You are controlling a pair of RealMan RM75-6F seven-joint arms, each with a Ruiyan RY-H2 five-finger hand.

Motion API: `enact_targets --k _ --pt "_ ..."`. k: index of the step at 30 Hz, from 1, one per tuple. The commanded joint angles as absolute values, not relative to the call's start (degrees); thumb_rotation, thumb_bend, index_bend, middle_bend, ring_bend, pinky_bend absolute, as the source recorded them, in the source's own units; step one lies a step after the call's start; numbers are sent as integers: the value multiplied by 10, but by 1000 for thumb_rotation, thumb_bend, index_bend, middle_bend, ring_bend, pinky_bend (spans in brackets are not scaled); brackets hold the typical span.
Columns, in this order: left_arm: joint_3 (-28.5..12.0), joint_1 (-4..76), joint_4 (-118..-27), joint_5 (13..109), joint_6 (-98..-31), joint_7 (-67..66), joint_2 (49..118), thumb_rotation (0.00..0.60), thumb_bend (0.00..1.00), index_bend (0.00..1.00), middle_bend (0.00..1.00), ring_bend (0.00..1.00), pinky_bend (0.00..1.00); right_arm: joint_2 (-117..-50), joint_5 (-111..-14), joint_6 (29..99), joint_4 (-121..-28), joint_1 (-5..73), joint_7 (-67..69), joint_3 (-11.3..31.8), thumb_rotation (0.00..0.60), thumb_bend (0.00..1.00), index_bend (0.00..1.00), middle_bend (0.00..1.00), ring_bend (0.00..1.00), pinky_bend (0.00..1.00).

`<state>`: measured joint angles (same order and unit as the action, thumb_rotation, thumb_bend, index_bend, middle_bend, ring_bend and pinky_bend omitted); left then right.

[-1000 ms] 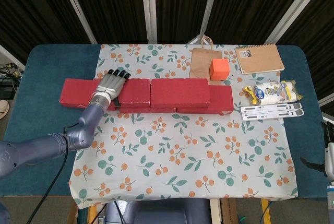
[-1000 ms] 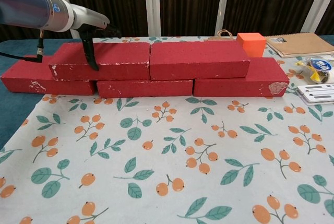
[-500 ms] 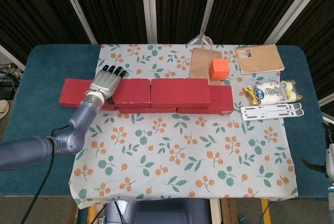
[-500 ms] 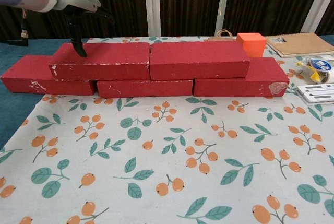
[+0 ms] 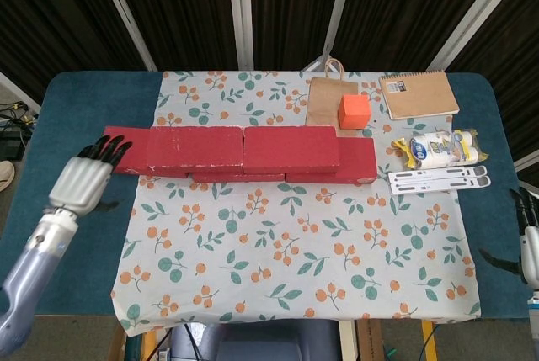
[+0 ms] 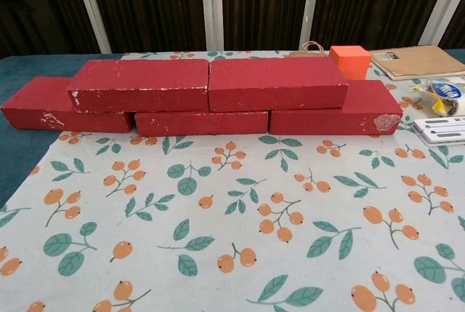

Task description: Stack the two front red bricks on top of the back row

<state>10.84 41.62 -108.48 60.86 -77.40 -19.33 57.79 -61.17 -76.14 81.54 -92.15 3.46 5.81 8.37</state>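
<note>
Two red bricks lie end to end on top of a lower row of three: the upper left brick (image 5: 195, 147) (image 6: 142, 83) and the upper right brick (image 5: 290, 148) (image 6: 276, 81). Below them show the lower left brick (image 5: 115, 140) (image 6: 36, 105), the lower middle brick (image 6: 201, 123) and the lower right brick (image 5: 360, 159) (image 6: 349, 112). My left hand (image 5: 84, 177) hovers over the blue table left of the stack, fingers apart, holding nothing and clear of the bricks. My right hand (image 5: 524, 239) shows only at the right edge of the head view, fingers spread and empty. Neither hand appears in the chest view.
An orange cube (image 5: 354, 111) (image 6: 349, 59) sits on a brown paper bag (image 5: 324, 96) behind the stack. A spiral notebook (image 5: 418, 94), a packet of white rolls (image 5: 438, 149) and white plastic strips (image 5: 438, 181) lie at the right. A floral cloth (image 5: 295, 243) covers the table's middle.
My left hand has lifted off the upper left brick and drawn back to the left and toward the front, leaving the chest view. The bricks stay put.
</note>
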Motion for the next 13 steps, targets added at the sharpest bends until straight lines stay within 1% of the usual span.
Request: enact_targets --k 1,4,6,10,13 --pt "172 252 -1025 763 -938 -107 619 600 7 52 26 0 178 -622 -783 834 -907 32 70 80 600 0 0 32 0 0" --pt "164 200 -967 801 -989 -92 661 600 8 73 30 0 172 -622 -789 839 -908 31 70 78 600 0 0 32 0 0" --pt "158 179 -944 812 -1002 -88 677 600 11 86 34 0 169 -622 -791 842 -909 30 70 78 600 0 0 32 0 0" --pt "145 158 -942 824 -1005 -105 680 600 13 96 39 0 168 -625 -799 853 -909 28 63 77 600 0 0 32 0 0" --pt "139 151 -954 819 -985 -107 674 600 13 96 41 0 168 -628 -804 856 -910 28 54 75 600 0 0 32 0 0"
